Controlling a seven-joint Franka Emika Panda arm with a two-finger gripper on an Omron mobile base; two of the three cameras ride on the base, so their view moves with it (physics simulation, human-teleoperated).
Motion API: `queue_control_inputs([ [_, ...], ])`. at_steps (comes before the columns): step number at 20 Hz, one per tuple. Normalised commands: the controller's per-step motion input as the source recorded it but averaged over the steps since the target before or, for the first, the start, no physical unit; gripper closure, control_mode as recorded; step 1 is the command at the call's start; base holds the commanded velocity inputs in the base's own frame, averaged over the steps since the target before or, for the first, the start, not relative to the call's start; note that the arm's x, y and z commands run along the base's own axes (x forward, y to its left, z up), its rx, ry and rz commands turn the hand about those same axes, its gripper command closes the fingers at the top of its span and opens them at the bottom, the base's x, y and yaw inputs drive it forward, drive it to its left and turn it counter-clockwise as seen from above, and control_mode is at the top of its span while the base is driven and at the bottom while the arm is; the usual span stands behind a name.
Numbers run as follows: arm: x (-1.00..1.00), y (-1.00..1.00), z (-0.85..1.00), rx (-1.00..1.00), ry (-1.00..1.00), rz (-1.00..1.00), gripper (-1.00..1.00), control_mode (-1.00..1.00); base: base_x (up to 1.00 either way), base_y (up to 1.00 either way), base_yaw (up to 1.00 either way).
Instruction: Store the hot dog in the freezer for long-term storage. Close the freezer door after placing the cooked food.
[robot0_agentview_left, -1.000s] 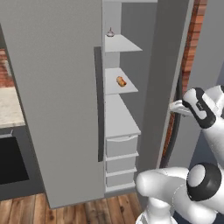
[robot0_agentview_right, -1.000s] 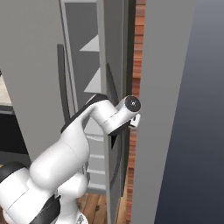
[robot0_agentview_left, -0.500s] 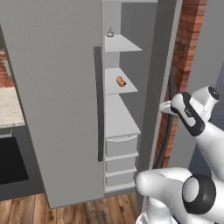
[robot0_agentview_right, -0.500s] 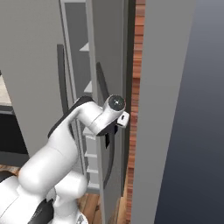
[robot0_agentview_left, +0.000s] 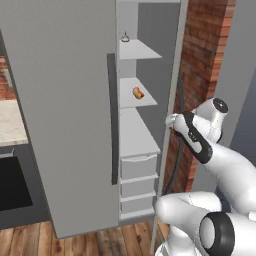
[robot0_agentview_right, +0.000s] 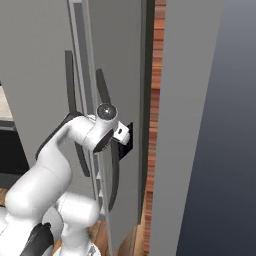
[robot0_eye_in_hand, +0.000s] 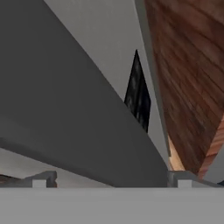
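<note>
Reaching from the white arm, the gripper (robot0_agentview_right: 129, 142) sits with its jaws spread wide and nothing between them, pressed close against the outer face of the freezer door (robot0_agentview_right: 120, 75), just beside that door's dark bar handle (robot0_agentview_right: 106, 100). Farther back, inside the freezer (robot0_agentview_left: 150, 65), the hot dog (robot0_agentview_left: 138, 93) lies near the middle of a white shelf (robot0_agentview_left: 131, 100), above the white drawers (robot0_agentview_left: 138, 166).

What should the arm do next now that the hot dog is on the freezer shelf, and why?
Probably keep pushing the freezer door toward shut. The hot dog already lies on a white shelf inside the freezer, the door is only partly swung in, and the gripper, fingers spread with nothing between them, sits against the door's outer face near its handle.
</note>
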Motion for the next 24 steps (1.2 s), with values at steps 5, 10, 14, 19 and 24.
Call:
queue_control_inputs([
  [5, 0.51, 0.67, 0.00, -0.06, 0.00, -0.22, -1.00, -1.00, 0.00, 0.00, 0.00],
  [10, 0.54, 0.70, 0.00, -0.10, 0.00, -0.25, -1.00, -1.00, 0.00, 0.00, 0.00],
  [14, 0.47, 0.59, 0.00, -0.09, 0.00, -0.24, -1.00, -1.00, 0.00, 0.00, 0.00],
  [19, 0.08, 0.21, 0.17, -0.03, 0.00, -0.16, -1.00, -1.00, 0.00, 0.00, 0.00],
  [24, -0.42, -0.08, 0.86, 0.00, 0.00, -0.01, -1.00, -1.00, 0.00, 0.00, 0.00],
])
